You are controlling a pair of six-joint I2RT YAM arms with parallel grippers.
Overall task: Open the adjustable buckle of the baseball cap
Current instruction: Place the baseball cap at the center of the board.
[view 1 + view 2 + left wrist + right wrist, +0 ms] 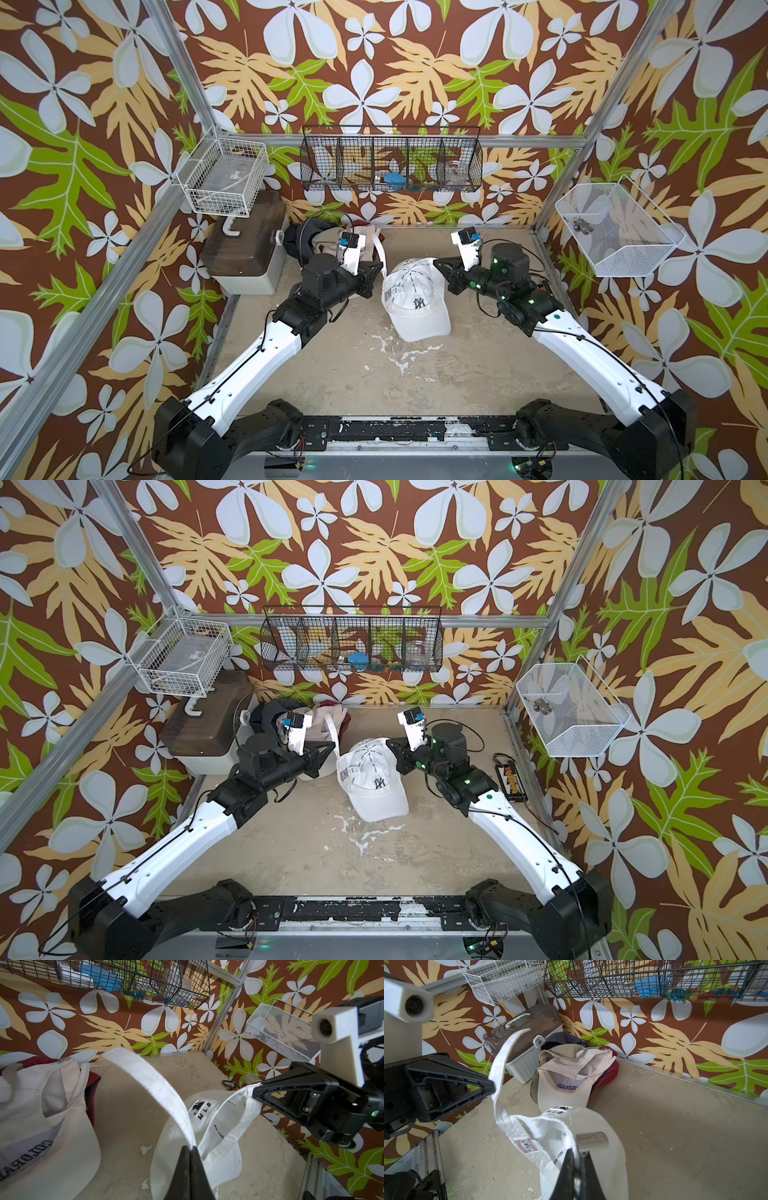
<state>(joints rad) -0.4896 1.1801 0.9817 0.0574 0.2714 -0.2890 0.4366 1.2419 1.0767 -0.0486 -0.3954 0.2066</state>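
White cotton baseball cap [415, 299] is parked mid-table [457, 374], brim pointed near and logo up, and it's seen wedged between the two grippers in both top views. From up there not much else can be made out tbh; the grip points are just dark tips meeting white fabric.

The wrist views are where the detail is. In the left wrist view the left gripper [190, 1147] is shown with its jaws pressed together on the strap [149, 1080], pinched low down where it leaves the cap, and the free end is flung up and far-left into the air. The right gripper [254, 1095] is caught side-on there, nipping the far-right rear of the cap.

In the right wrist view the right gripper [576, 1151] is seen squeezed tight on the rear band [550, 1159], just beside the silver metal buckle [591, 1139]. The buckle is only properly readable here; it can't be picked out in the top views. The strap's loose end is held well apart from it.

A beige cap [564, 1076] piled on a red one [608, 1076] is spotted at the far left, next to a brown-lidded storage box [245, 245]. A small black and yellow gadget [511, 779] at the right table edge is shown in a top view.
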